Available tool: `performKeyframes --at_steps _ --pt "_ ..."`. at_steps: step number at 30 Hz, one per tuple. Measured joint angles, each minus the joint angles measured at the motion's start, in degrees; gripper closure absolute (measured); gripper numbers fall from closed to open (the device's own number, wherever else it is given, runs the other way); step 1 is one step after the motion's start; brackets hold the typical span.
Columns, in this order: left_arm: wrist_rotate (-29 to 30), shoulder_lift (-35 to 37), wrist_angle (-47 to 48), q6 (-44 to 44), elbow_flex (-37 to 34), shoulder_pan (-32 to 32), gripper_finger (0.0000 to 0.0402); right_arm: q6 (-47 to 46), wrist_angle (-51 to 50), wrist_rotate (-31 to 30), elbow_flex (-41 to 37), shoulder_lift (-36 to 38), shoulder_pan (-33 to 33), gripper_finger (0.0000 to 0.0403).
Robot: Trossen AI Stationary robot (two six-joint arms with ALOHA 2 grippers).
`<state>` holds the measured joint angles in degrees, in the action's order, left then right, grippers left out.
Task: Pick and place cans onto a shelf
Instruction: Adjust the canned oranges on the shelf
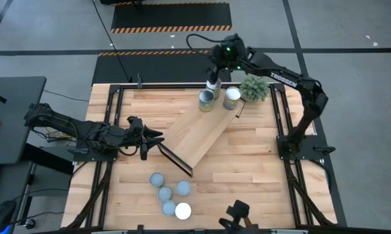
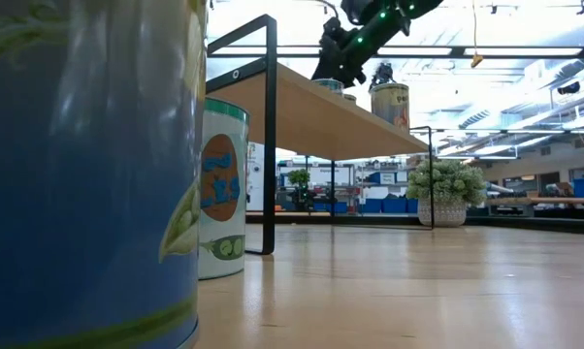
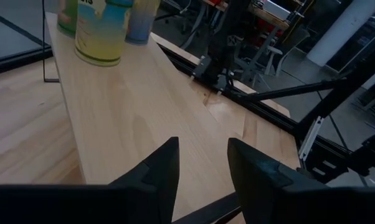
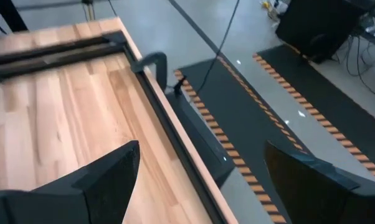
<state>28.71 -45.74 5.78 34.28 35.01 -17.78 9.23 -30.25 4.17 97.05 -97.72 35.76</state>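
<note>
The shelf (image 1: 202, 133) lies slantwise across the table, a light plank with dark end frames. Two cans (image 1: 207, 101) (image 1: 232, 97) stand on its far end, and a third pale top (image 1: 213, 83) shows just below my right gripper (image 1: 214, 73). That gripper hovers there open, with nothing between its fingers (image 4: 201, 149). Several more cans (image 1: 169, 195) stand on the table near its front edge. My left gripper (image 1: 155, 138) is at the shelf's near-left end, its fingers (image 3: 203, 149) a little apart over the plank. My left gripper reaches level over the shelf's near-left end. The dark end frame (image 3: 206, 208) crosses low between its fingers. Whether the fingers touch the frame or the plank, I cannot tell.
A small green potted plant (image 1: 254, 88) stands on the table right of the shelf's far end. A black fixture (image 1: 238, 211) sits at the front edge. Black rails (image 1: 283, 123) run along the table's sides. In the low view, two cans (image 2: 79, 174) (image 2: 222, 189) stand close to the camera.
</note>
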Motion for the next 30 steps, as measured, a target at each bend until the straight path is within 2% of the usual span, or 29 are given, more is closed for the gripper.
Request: performKeyframes --at_steps 9,13,21,30 --pt "0.0 0.0 0.0 0.0 0.0 0.0 0.026 0.6 -0.8 0.3 2.2 -1.7 1.8 0.0053" --pt "0.0 0.0 0.0 0.0 0.0 0.0 0.026 0.9 -3.9 2.7 2.2 -1.7 2.4 0.0053" --pt "0.0 0.0 0.0 0.0 0.0 0.0 0.026 3.9 -10.6 3.0 1.7 -1.7 2.3 0.0053" --pt "0.0 0.0 0.0 0.0 0.0 0.0 0.026 4.4 -12.4 3.0 1.7 -1.5 2.1 0.0053"
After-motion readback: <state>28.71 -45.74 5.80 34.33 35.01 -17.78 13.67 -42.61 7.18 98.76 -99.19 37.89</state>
